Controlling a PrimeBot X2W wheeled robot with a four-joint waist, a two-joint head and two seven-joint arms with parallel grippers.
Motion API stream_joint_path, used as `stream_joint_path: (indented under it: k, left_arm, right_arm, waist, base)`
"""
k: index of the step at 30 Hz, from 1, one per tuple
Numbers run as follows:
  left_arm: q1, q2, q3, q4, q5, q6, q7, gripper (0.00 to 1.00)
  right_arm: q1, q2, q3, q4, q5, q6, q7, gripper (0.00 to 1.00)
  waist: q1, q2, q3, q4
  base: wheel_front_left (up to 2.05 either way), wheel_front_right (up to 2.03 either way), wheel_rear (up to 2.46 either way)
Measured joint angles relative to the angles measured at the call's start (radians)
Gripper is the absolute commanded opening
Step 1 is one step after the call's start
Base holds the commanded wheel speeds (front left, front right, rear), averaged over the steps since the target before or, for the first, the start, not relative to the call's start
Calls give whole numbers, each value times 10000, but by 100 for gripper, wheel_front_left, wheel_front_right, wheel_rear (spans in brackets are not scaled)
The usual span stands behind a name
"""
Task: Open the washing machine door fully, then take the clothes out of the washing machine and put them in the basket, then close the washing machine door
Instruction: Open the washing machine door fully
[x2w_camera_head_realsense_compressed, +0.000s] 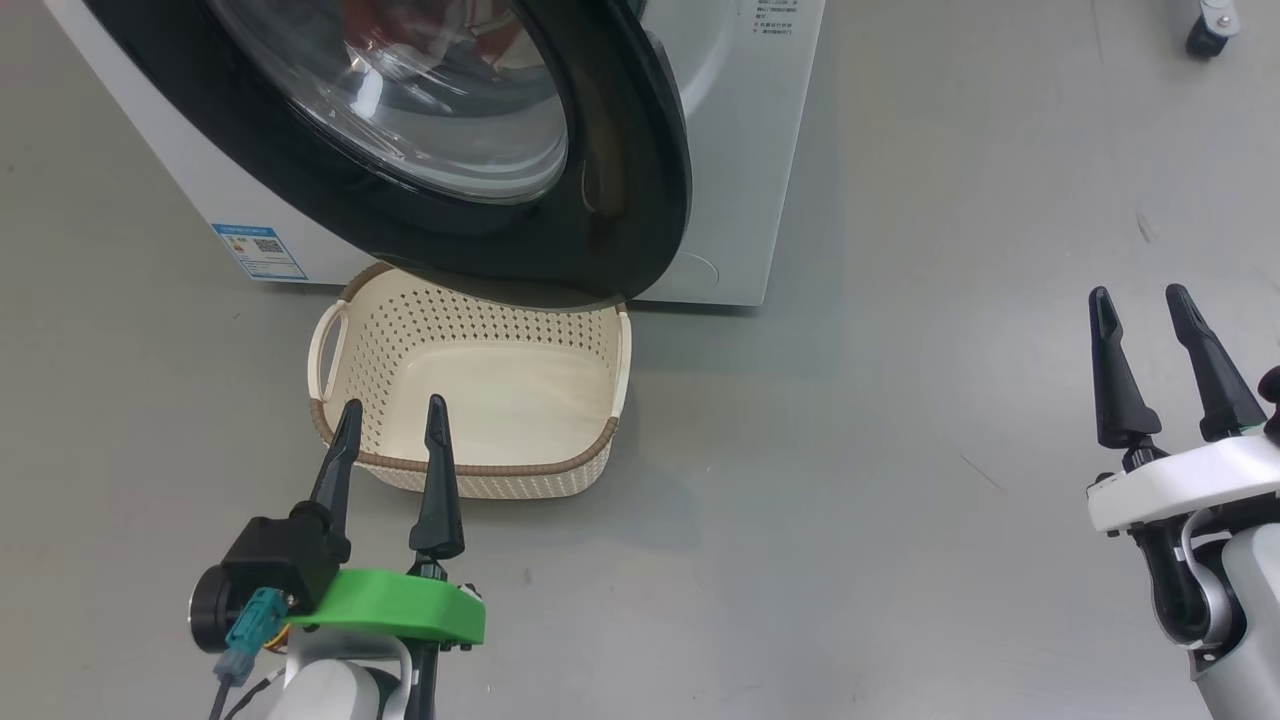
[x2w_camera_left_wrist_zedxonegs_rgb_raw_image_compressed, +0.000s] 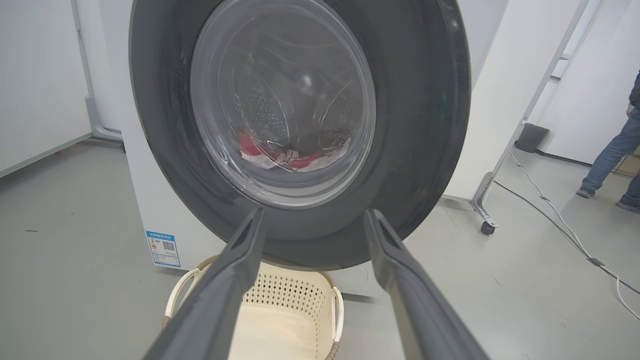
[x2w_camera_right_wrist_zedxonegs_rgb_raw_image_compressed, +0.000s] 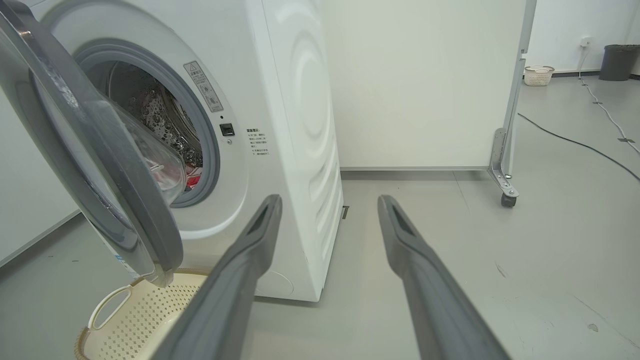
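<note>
Dark fingers of the left gripper stood spread with nothing between them. In the head view their tips lay across the near rim of the basket. The right gripper was likewise parted and empty, well off to the right above bare grey floor.

The cream basket sat empty on the floor against the foot of the washing machine, its far edge tucked under the washing machine door. That door stood ajar, hinged on the robot's left, with its free edge swung part-way out on the right. Whether its lower rim touched the basket could not be told. Beyond the glass, the clothes lay red and white in the bottom of the drum.

The step in hand was probably to open the door fully. The right gripper looked better placed for it, since the gap behind the free edge faced that side. A finger could hook behind the black rim and follow the door's arc leftward rather than pull straight out. The left arm seemed to stand in the swing path and would do well to move aside first. The low rim might also drag the basket.
</note>
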Motion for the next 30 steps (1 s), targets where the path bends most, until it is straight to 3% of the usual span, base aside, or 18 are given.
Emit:
stream_joint_path:
  k: [10,23,26,27,28,29,30]
  left_arm:
    - [-1,2,-69,-92,-17,0,0,100]
    - [-75,4,-573,-360,-17,0,0,100]
    - [-261,4,-690,-403,-17,0,0,100]
    - [-315,4,-700,-437,-17,0,0,100]
    - [-359,4,-711,-468,-19,0,-2,100]
    - [-394,6,-736,-500,-21,0,-2,100]
    - [-428,4,-779,-525,-35,0,-2,100]
  right_arm:
    - [22,-59,-77,-134,-21,98,-2,100]
    - [-1359,-922,48,-485,-165,280,151,100]
    - [-1848,-748,-180,-545,644,305,362,100]
    - [-2004,-648,-215,-545,982,305,487,96]
    - [-2148,-606,-205,-560,1172,313,616,35]
    - [-2310,-606,-198,-596,1306,360,756,0]
    - [-2487,-631,-198,-633,1450,360,884,0]
  waist:
    - [0,0,292,59]
    - [0,0,1071,330]
    - [0,0,1287,437]
    - [0,0,1357,476]
    - [0,0,1427,518]
    - [0,0,1500,560]
    - [0,0,1571,601]
  base:
    - [0,0,0]
    - [0,0,0]
    - [0,0,0]
    - [0,0,0]
    - [0,0,0]
    - [0,0,0]
    - [0,0,0]
